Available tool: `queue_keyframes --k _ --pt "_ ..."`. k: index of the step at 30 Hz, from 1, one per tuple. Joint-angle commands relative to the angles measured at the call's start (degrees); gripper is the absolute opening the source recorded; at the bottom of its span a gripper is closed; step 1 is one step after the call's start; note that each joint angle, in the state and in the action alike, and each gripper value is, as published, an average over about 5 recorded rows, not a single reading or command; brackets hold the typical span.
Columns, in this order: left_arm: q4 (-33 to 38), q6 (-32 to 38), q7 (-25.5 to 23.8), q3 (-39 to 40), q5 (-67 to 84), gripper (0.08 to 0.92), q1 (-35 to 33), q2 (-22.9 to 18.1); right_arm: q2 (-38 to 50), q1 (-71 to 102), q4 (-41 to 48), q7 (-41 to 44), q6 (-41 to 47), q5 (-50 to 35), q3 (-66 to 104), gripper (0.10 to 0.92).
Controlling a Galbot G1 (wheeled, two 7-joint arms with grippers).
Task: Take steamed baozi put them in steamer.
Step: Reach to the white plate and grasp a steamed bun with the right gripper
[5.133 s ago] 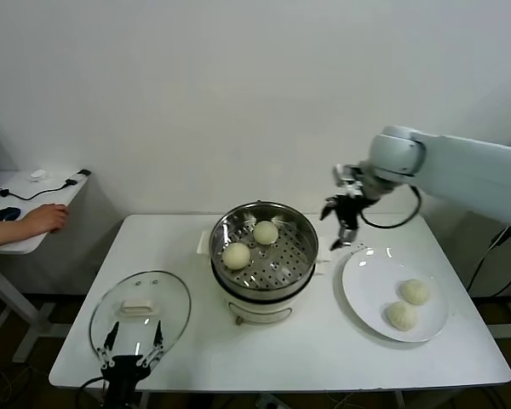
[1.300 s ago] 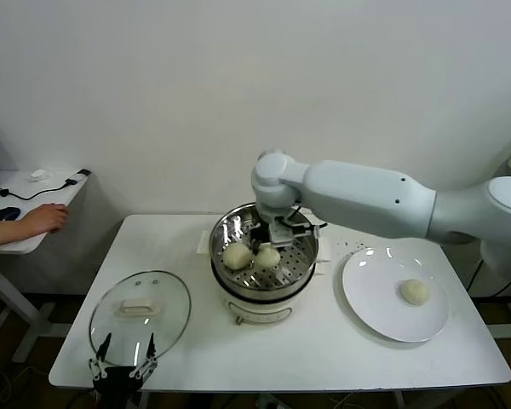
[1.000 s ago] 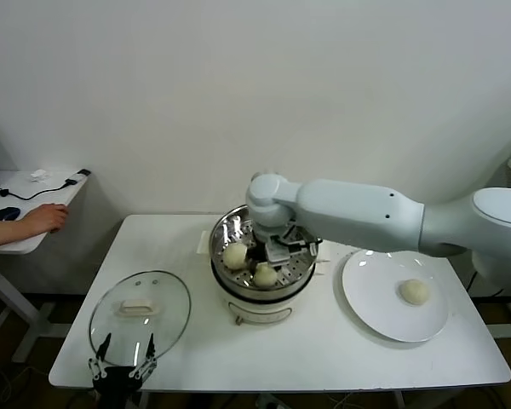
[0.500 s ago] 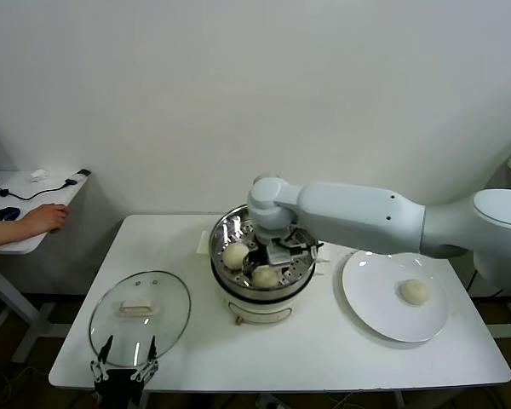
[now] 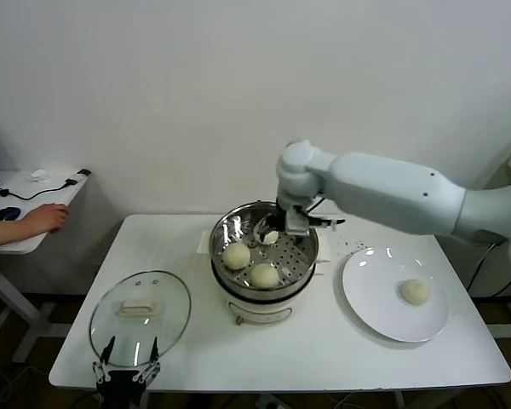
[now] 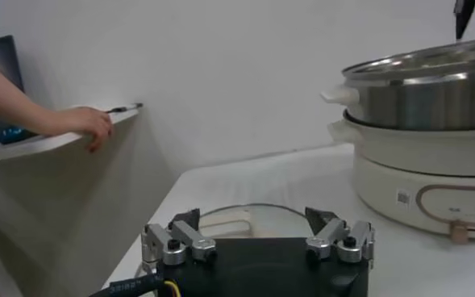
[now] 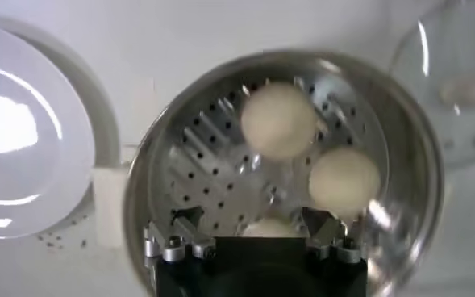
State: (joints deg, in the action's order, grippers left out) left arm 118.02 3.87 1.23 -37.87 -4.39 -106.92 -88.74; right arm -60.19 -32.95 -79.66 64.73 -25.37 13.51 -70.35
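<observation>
We stand at a white table (image 5: 307, 358) in front of a plain white wall. Nearest to us, at about 7 o'clock, our left gripper (image 5: 127, 371) waits with its fingers spread open, holding nothing. Just past it lies the glass lid (image 5: 140, 312) with its white handle.

In the middle of the table sits the steamer (image 5: 264, 294). Three steamed baozi are inside it now: one at 6 o'clock on the tray (image 5: 265, 275), one at 9 o'clock (image 5: 236, 255), and one at 12 o'clock (image 5: 271, 236), partly hidden under our arm. A moment ago our right gripper (image 5: 295, 223) was low inside the pot, putting the front bun down. Now it has lifted up and hangs over the far rim. In the right wrist view we see its fingers (image 7: 165, 244) spread apart with nothing held between them.

Over at 3 o'clock is the white plate (image 5: 370, 311). There were two buns on it a few seconds ago. Now only one bun (image 5: 415, 291) is left.

So we think three of the four buns are done. The right arm most likely goes to the plate next for the last one.

Far off at 10 o'clock, a person's hand (image 5: 43, 219) rests on a side desk (image 5: 17, 239).
</observation>
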Motion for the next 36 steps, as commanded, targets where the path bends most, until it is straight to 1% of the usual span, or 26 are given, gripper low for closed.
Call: queue_keyframes --k 1,6,9,14,18,23,28,36 --pt "0.5 0.2 0.1 -0.1 0.4 0.823 -0.6 0.2 16.7 -10.9 0.5 -5.4 23.9 -20.5 -9.8 0.823" --pt "0.5 0.4 0.0 0.0 0.5 0.823 -0.8 0.5 26.8 -6.7 0.0 -4.8 33.3 -25.2 -8.6 0.823" --pt "0.5 0.4 0.0 0.0 0.5 0.823 -0.8 0.5 31.3 -2.3 0.8 -4.1 36.9 -26.4 -7.2 0.823" --pt "0.7 0.6 -0.1 -0.2 0.5 0.823 -0.8 0.4 37.3 9.5 3.9 -3.7 39.8 -26.8 0.0 0.823" --pt "0.4 0.8 -0.1 -0.1 0.5 0.823 -0.5 0.0 39.7 23.3 6.0 -3.4 40.4 -24.7 11.0 0.823" --pt "0.3 0.9 -0.1 -0.1 0.2 0.823 -0.7 -0.2 37.8 38.0 11.6 -2.2 37.6 -17.1 25.7 0.823" --pt "0.2 1.0 -0.1 -0.2 0.0 0.823 -1.0 -0.2 32.5 42.5 19.7 -0.7 32.1 -8.3 33.3 0.823" --pt "-0.3 0.9 -0.1 -0.2 -0.9 0.823 -1.0 -0.6 24.9 41.9 27.1 0.1 30.0 -4.9 35.4 0.823"
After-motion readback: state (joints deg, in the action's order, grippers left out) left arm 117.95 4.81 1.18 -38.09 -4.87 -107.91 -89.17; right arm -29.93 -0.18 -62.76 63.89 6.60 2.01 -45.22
